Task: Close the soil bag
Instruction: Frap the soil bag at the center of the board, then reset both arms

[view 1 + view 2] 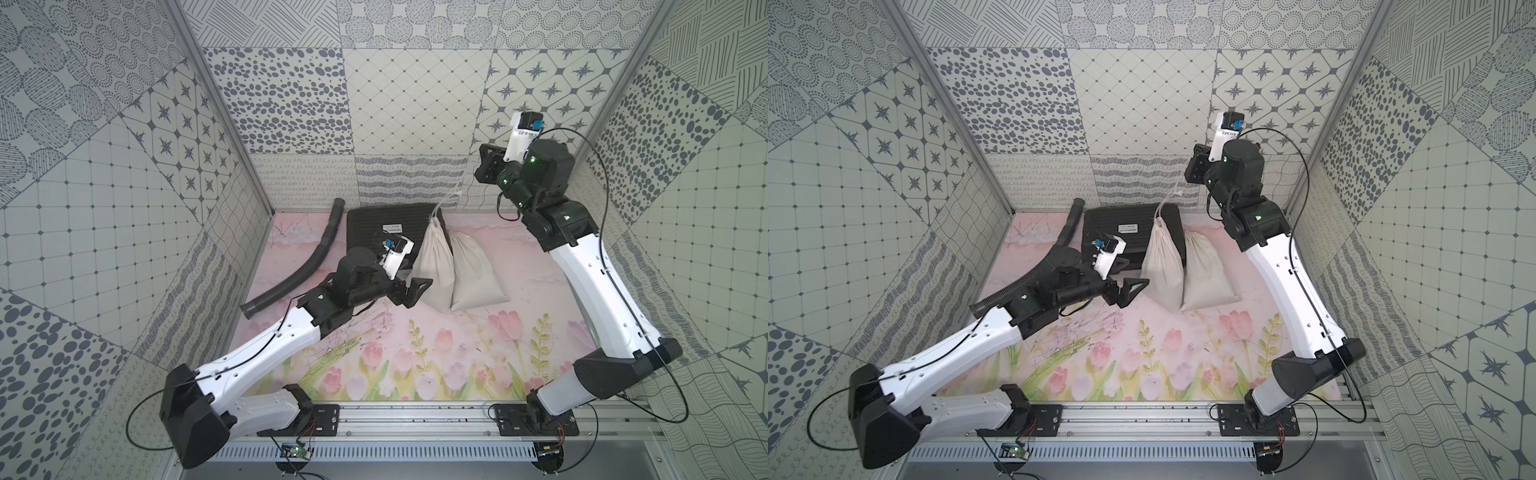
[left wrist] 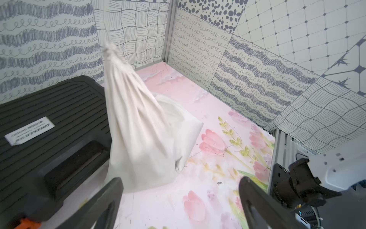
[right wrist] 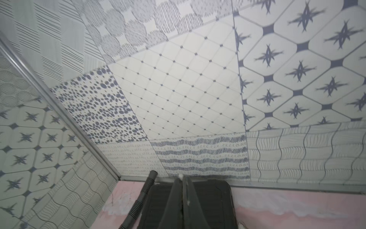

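Right gripper (image 3: pixel 182 185) clenched on drawstring (image 1: pixel 456 192), raised so you cinch the soil bag (image 2: pixel 136 123) | left gripper (image 2: pixel 181 181) released beside base.

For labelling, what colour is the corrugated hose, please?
The hose is dark grey, clearest in a top view.

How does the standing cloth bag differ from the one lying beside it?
The standing bag is upright and tapers upward; the lying bag rests flat on the table. The standing bag's neck is cinched to a narrow tip; the lying bag's upper end is not drawn up like that. The standing bag is next to the black case; the lying bag is on its far side. Both are plain off-white cloth.
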Controlling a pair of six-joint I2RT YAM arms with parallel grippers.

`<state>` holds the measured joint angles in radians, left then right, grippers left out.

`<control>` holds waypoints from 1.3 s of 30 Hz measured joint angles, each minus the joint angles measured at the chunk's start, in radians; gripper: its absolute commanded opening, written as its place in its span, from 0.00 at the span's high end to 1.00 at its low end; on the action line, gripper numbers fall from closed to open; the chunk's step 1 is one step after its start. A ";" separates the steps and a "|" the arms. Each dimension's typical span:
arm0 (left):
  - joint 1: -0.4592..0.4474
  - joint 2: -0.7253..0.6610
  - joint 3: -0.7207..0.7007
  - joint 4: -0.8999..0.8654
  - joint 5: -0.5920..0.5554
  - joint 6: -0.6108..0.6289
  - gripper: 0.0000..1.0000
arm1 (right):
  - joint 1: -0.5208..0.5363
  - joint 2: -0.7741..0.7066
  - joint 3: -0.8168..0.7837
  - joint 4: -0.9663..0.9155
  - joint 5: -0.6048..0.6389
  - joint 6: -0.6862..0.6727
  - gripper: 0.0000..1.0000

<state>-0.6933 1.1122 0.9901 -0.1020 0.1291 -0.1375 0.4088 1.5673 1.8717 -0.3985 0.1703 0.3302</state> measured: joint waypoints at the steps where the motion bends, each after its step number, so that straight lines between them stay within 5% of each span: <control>1: 0.007 -0.038 -0.015 -0.029 -0.011 -0.008 0.04 | -0.011 0.006 -0.057 0.007 0.001 0.006 0.88; 3: 0.018 -0.092 -0.034 -0.090 -0.049 -0.021 0.04 | -0.031 0.020 -0.154 0.010 -0.002 0.019 0.44; 4: 0.023 -0.109 -0.040 -0.123 -0.072 -0.031 0.04 | -0.036 0.024 -0.195 0.010 -0.005 0.025 0.12; 5: 0.030 -0.119 -0.042 -0.151 -0.092 -0.041 0.04 | -0.042 0.024 -0.237 0.004 -0.007 0.030 0.04; 13: 0.113 -0.137 -0.073 -0.354 -0.291 -0.140 0.04 | -0.074 -0.163 -0.439 -0.080 -0.028 0.038 0.03; 23: 0.294 -0.132 -0.179 -0.397 -0.403 -0.177 0.04 | -0.372 -0.630 -0.748 -0.134 -0.124 0.024 0.03; 30: 0.391 -0.116 -0.321 -0.250 -0.407 -0.145 0.04 | -0.430 -0.561 -1.131 0.062 -0.161 -0.097 0.03; 39: 0.521 0.000 -0.423 0.021 -0.307 -0.072 0.04 | -0.478 -0.329 -1.432 0.703 -0.220 -0.211 0.03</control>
<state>-0.1726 1.1118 0.5667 -0.0814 -0.1776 -0.2096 -0.0689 1.2381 0.4397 0.3050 -0.0494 0.1188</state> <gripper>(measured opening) 0.958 0.967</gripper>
